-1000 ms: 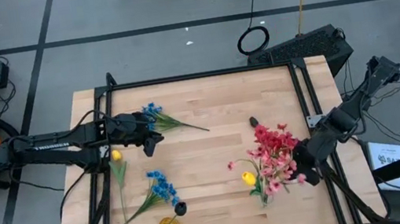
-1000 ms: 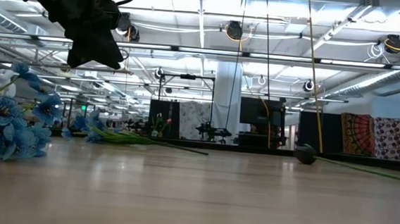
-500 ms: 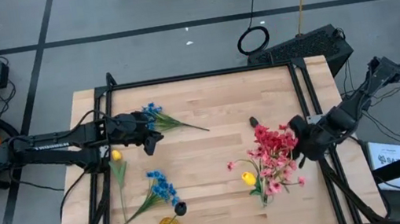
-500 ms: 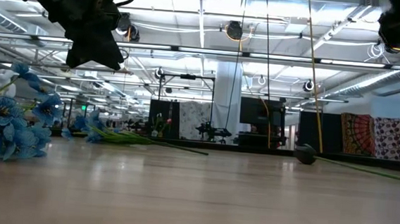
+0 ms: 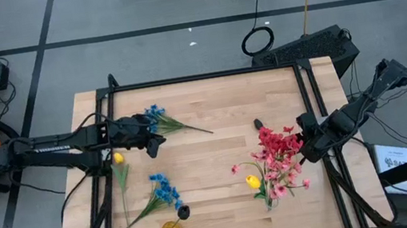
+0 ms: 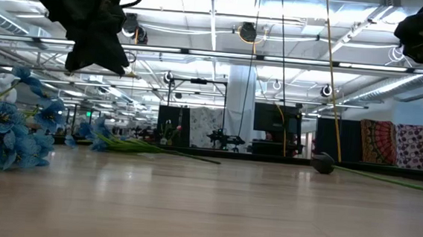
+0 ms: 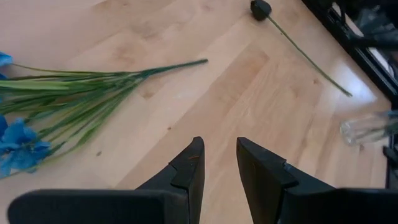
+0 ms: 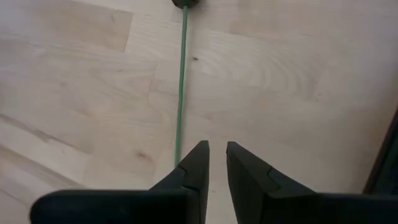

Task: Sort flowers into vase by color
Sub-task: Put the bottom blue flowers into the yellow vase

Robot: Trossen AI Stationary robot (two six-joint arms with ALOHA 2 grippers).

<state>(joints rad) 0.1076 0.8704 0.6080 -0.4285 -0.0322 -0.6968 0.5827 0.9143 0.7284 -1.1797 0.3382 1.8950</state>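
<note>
Overhead, right pincer (image 5: 303,150) beside red flowers (image 5: 276,146), seemingly empty, narrowly parted.

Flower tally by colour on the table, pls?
Blue blossom sprigs on green stems: 2
Yellow buds on green stems: 2
Dark round buds: 2
Red-and-pink blossom bunch, sprigs not separable: 1
Total: 7
</note>
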